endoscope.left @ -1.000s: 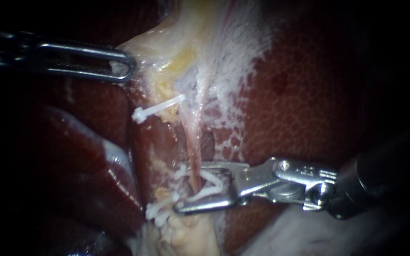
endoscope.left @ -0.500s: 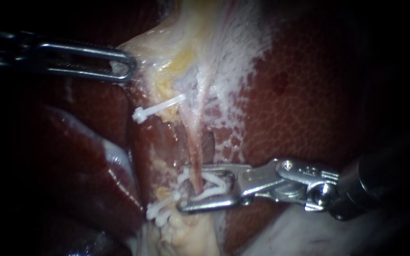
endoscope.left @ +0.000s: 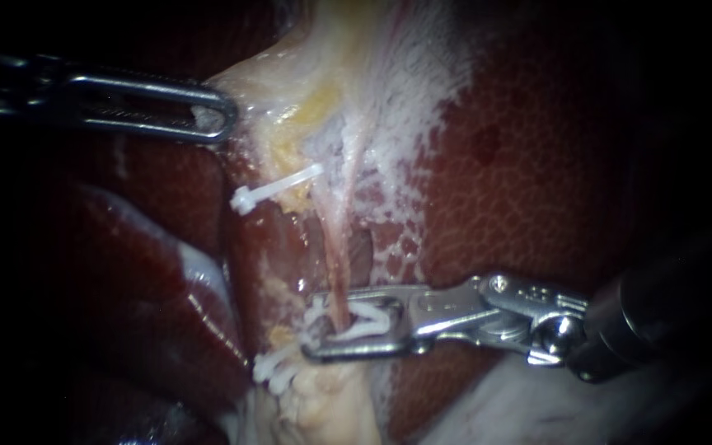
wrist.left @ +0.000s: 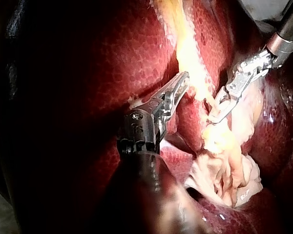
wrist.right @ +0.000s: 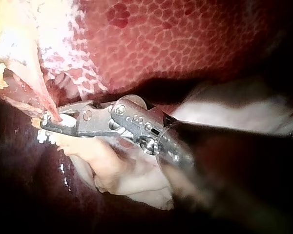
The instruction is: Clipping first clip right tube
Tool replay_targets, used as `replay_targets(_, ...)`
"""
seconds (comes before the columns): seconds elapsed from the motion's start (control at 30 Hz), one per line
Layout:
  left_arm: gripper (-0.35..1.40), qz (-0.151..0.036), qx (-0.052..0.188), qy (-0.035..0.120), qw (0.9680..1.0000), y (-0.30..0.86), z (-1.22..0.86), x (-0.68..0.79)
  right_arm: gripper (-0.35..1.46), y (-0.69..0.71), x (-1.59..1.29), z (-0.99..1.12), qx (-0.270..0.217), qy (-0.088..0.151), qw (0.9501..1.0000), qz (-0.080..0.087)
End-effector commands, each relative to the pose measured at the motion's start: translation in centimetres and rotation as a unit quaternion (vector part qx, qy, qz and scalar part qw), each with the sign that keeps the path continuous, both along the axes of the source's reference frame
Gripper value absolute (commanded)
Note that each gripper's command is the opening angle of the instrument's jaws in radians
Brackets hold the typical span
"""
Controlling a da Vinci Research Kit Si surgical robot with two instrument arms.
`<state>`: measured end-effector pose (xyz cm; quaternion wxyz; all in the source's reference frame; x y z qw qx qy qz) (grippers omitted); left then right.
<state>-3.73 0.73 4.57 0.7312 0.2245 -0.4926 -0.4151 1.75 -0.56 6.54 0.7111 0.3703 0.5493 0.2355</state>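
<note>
Evidently caught mid-squeeze. Reaching in from four o'clock, right instrument (endoscope.left: 313, 324) with bright steel hinged jaws, clamped from above and below on a white plastic clip (endoscope.left: 370, 320) at six o'clock in the endoscope view. Straddled by that clip: the slender pink right tube (endoscope.left: 335, 255), strung from the twelve o'clock fat down into the jaws and crossed squarely, presumably for a flat closure. Not yet latched, apparently, with clip legs splayed either side of the tube. Pulling toward ten o'clock, left instrument (endoscope.left: 220, 115) with long windowed steel jaws, pressed together on the edge of the pale yellow fatty tissue (endoscope.left: 290, 91), probably to keep the tube stretched and lifted clear of the dark red mottled liver (endoscope.left: 521, 181). Parked at nine o'clock of the tube, a closed white clip (endoscope.left: 269, 191) on the neighbouring strand. Bunched at seven o'clock, further white clips (endoscope.left: 278, 368). Borne out from the right wrist camera: tube entering between the jaws near their tips, liver well behind.
</note>
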Motion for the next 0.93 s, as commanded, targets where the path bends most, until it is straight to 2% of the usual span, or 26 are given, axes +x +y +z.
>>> replay_targets(0.03,-0.32,0.000,0.000,0.000,1.0000,0.00,0.00,0.00,-0.35,0.01,-0.03,0.03,-0.001,-0.001,1.0000,-0.001)
replay_targets(0.27,-0.32,0.000,0.000,0.000,1.0000,0.00,0.00,0.00,-0.35,0.00,-0.08,0.11,-0.006,-0.018,0.9997,-0.012)
replay_targets(0.93,-0.32,0.000,0.000,0.000,1.0000,0.00,0.00,-0.01,-0.35,-0.03,-0.08,0.12,-0.004,-0.019,0.9997,-0.013)
